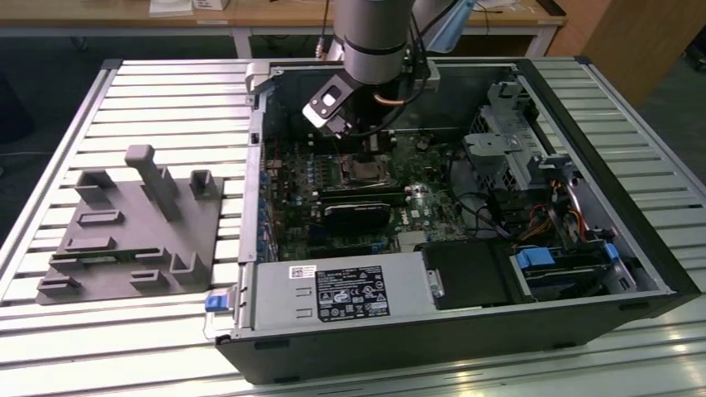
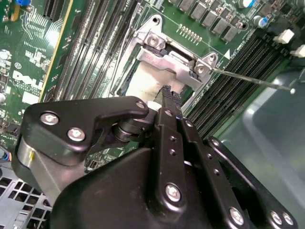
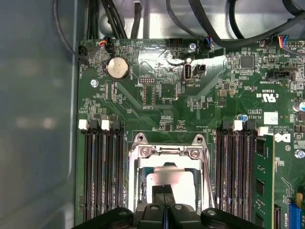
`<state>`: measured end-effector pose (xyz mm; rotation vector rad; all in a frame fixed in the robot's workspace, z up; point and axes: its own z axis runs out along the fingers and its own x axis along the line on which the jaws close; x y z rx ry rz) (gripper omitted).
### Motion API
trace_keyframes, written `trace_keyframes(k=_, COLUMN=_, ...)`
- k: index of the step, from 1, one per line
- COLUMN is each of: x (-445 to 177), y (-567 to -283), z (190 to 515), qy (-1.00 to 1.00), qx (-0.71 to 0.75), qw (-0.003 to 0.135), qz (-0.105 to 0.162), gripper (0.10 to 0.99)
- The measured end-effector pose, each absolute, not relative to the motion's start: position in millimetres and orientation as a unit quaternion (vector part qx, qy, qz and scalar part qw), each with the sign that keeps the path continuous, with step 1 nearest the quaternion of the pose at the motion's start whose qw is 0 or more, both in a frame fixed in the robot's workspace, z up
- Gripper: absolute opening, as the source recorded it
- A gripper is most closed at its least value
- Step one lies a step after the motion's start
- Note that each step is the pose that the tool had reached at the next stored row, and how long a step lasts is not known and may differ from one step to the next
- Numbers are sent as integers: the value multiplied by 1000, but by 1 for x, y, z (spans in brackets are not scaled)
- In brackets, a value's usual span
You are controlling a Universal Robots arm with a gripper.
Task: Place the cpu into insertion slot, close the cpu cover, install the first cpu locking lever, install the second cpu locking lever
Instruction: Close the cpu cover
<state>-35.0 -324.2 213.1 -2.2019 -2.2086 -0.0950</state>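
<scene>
In the exterior view my gripper [image 1: 372,145] hangs inside the open computer case, right above the insertion slot [image 1: 360,170] on the green board. In both wrist views the black fingers are shut together, and the gripper [image 2: 165,91] [image 3: 164,193] touches or hovers just over the pale silver cpu [image 2: 143,81] [image 3: 180,179]. The cpu lies in the socket. The silver cpu cover [image 2: 169,64] [image 3: 167,153] appears folded down around it, the cpu showing through its cut-out. A thin metal locking lever [image 2: 252,78] sticks out away from the socket.
Long black memory slots [image 3: 102,171] [image 3: 236,167] flank the socket. A black graphics card [image 1: 359,211], the power supply [image 1: 336,294] and a drive cage [image 1: 508,141] with cables crowd the case. A grey fixture [image 1: 127,227] sits on the table at the exterior view's left.
</scene>
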Motion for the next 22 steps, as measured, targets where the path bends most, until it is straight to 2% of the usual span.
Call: trace_keyframes(k=22, x=-36, y=-324, z=213, qy=-783, qx=-622, qw=-4, qz=-14, gripper=106)
